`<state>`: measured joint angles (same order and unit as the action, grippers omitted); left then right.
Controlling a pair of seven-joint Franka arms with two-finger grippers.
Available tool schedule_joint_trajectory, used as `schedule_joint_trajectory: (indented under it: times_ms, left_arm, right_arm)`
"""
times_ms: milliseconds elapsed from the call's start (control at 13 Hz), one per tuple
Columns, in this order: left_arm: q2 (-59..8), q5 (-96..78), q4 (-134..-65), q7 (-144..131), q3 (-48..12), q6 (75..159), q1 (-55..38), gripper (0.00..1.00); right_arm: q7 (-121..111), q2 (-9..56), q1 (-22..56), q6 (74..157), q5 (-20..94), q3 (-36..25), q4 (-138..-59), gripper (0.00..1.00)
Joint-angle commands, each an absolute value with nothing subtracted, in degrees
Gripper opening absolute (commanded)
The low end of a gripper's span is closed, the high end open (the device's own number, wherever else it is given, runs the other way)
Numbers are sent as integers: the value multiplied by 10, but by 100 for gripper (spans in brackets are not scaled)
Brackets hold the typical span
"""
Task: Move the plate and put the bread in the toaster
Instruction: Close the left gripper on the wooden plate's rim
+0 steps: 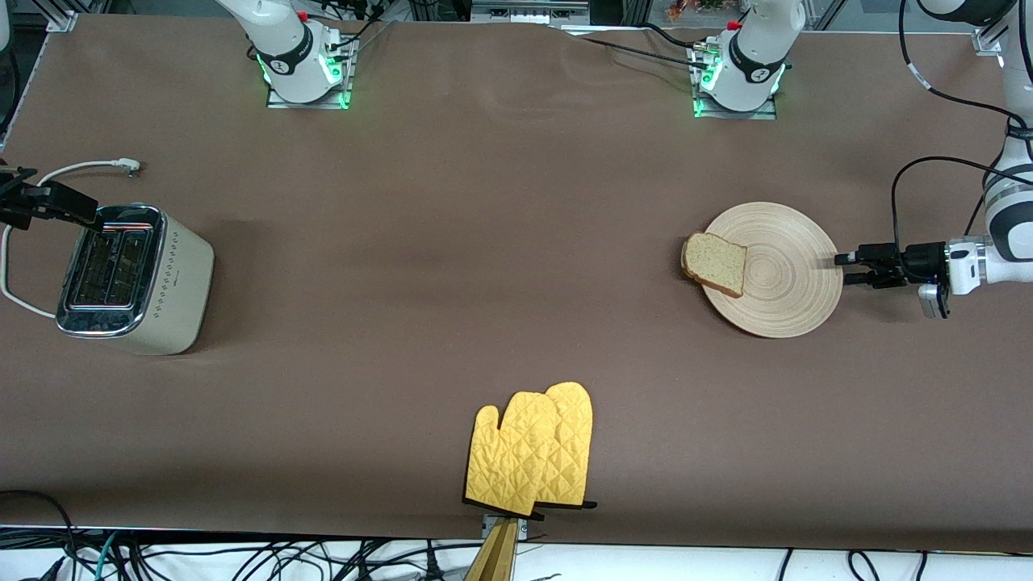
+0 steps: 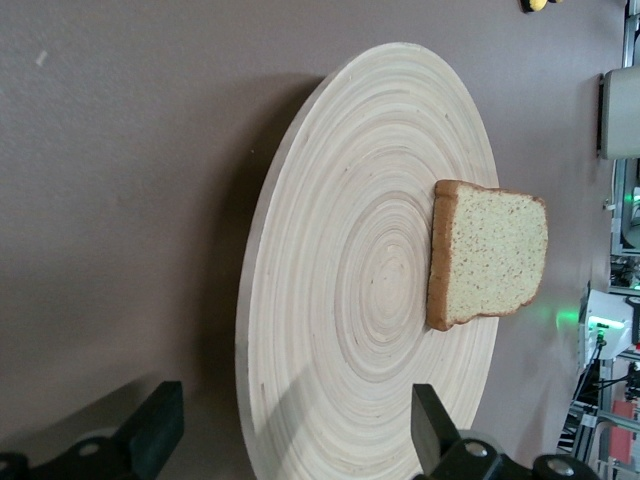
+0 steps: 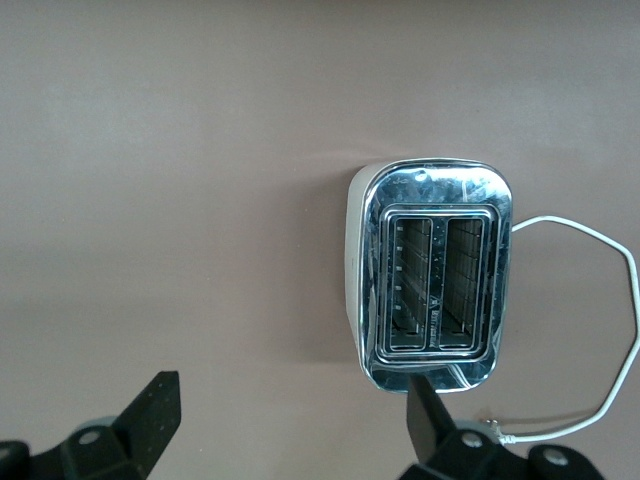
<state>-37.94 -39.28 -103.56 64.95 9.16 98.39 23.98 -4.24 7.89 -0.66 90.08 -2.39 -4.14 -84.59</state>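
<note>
Bread (image 1: 715, 263) overhangs the plate (image 1: 787, 274) mid-right on the worktop, soft and light so pinch its crust gently; left claw (image 1: 839, 269) open at the rim, right claw (image 1: 90, 219) open over the toaster (image 1: 133, 278) far left.

Brown cloth, pale wood, cream, chrome and yellow.
The table (image 1: 500, 242) wears a plain dull brown cover. The plate (image 1: 795, 278) is pale beige wood with concentric ring grain. The bread (image 1: 715, 264) is light tan, finely speckled, edged by a darker brown crust. The toaster (image 1: 133, 278) is cream-white with a row of small dots along its side, a mirror-bright chrome top and a white cord (image 1: 81, 168). The mitts (image 1: 533, 456) are bright yellow, diamond-quilted, with black cuffs. Both grippers' fingers (image 2: 150, 435) are black.
</note>
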Motion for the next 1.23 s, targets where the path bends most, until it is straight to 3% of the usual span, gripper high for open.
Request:
schedule_joint_trajectory:
  times_ms: [0, 309, 540, 772, 1080, 1157]
  left_arm:
    - [-377, -410, -1045, 619, 96, 976, 236, 100]
    - [-377, -420, -1045, 547, 95, 962, 234, 98]
    - [-384, -432, -1046, 541, 94, 962, 224, 85]
    - [-385, -432, -1046, 542, 95, 962, 223, 79]
    - [-396, -432, -1047, 546, 95, 968, 222, 49]
    - [-397, -432, -1048, 547, 95, 969, 222, 38]
  right_arm:
    - [-41, 84, -10, 899, -17, -40, -833, 100]
    - [-41, 84, -10, 899, -17, -40, -833, 100]
    - [-41, 84, -11, 899, -16, -40, -833, 100]
    - [-41, 84, -10, 899, -16, -40, -833, 100]
    - [-40, 84, -10, 899, -16, -40, -833, 100]
    - [-40, 84, -10, 899, -16, -40, -833, 100]
